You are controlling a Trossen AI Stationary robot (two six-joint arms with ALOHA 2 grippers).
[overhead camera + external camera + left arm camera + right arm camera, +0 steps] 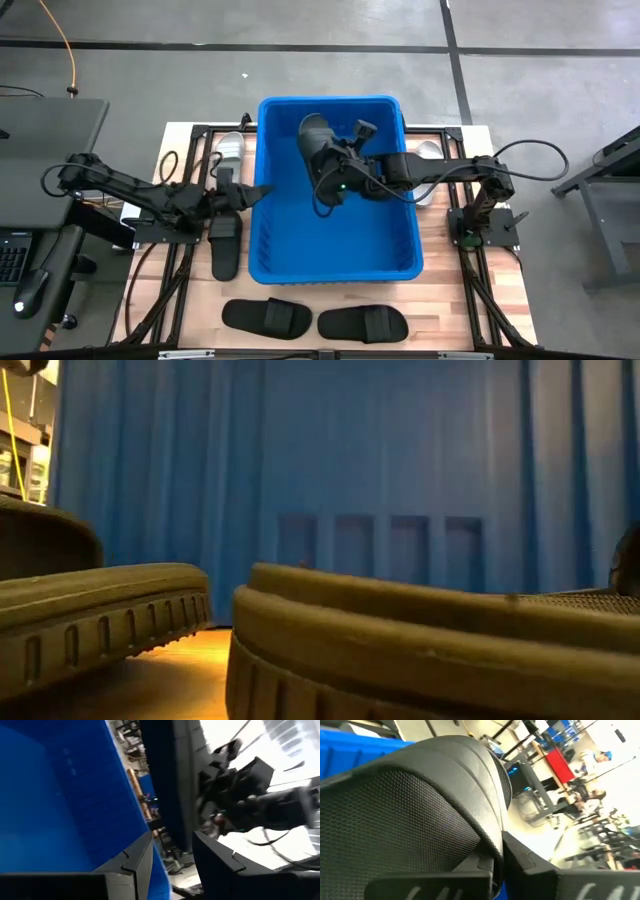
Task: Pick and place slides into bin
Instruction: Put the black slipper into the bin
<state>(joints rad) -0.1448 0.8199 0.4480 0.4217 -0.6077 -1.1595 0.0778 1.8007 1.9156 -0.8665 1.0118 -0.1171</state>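
Holding blk slide [316, 140] over bin [335, 255]

High cam looks straight down; low cam, table-level, shares bin [335, 240].

The right claw [322, 168] hides most of its black slide [314, 130] over the bin [270, 255]. Two pale slides [230, 146] peek out, half-hidden by the arms beside the bin.
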